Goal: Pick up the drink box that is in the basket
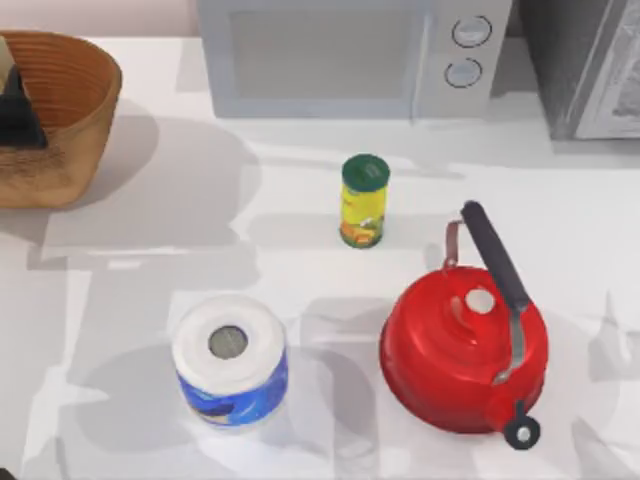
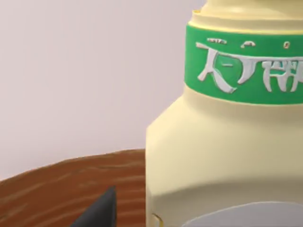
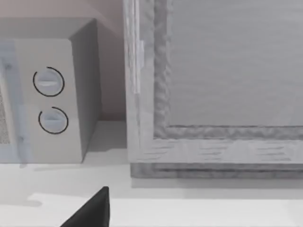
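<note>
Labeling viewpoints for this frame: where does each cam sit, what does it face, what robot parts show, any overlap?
Top view: above the table, looking down on basket, microwave, kettle; the left gripper is in the basket.
Left wrist view: close against the drink box, above the basket rim; one dark fingertip.
Right wrist view: low, facing the microwave; one fingertip.
Shared: the top and right wrist views both show the microwave dials.

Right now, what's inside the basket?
The left gripper is down in the wicker basket. Its wrist view shows the pale yellow drink box with a green band close up above the brown rim. The basket floor is hidden.
</note>
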Tool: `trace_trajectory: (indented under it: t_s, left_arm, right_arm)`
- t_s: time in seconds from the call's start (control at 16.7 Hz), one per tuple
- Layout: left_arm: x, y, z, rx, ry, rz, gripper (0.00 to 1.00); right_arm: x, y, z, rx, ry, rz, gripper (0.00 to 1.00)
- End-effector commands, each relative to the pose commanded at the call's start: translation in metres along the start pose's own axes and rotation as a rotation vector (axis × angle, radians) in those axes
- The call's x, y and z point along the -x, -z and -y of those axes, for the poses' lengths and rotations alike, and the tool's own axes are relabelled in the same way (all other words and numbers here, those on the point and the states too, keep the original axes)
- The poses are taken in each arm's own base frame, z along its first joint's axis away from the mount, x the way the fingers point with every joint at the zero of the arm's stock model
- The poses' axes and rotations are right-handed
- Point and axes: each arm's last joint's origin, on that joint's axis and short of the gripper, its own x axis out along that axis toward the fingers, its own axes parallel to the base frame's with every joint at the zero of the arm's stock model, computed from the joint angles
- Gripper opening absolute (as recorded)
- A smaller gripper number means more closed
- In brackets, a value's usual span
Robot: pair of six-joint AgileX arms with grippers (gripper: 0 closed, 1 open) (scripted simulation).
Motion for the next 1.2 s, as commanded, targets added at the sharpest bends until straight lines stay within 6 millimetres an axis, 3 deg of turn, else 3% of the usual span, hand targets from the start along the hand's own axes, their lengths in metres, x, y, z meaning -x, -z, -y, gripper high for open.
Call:
trace_trajectory:
  t_s: [0.48,0.78,1.2]
  left_arm:
    - [-0.043,0.002,-0.001,0.002,0.000,-0.002,1.00]
    - [-0.046,0.002,-0.001,0.002,0.000,-0.002,1.00]
    - [-0.046,0.002,-0.001,0.002,0.000,-0.002,0.47]
  right_arm:
    - [0.000,0.000,0.000,0.000,0.000,0.000,1.00]
    - [0.000,0.000,0.000,0.000,0.000,0.000,1.00]
    - [0.000,0.000,0.000,0.000,0.000,0.000,1.00]
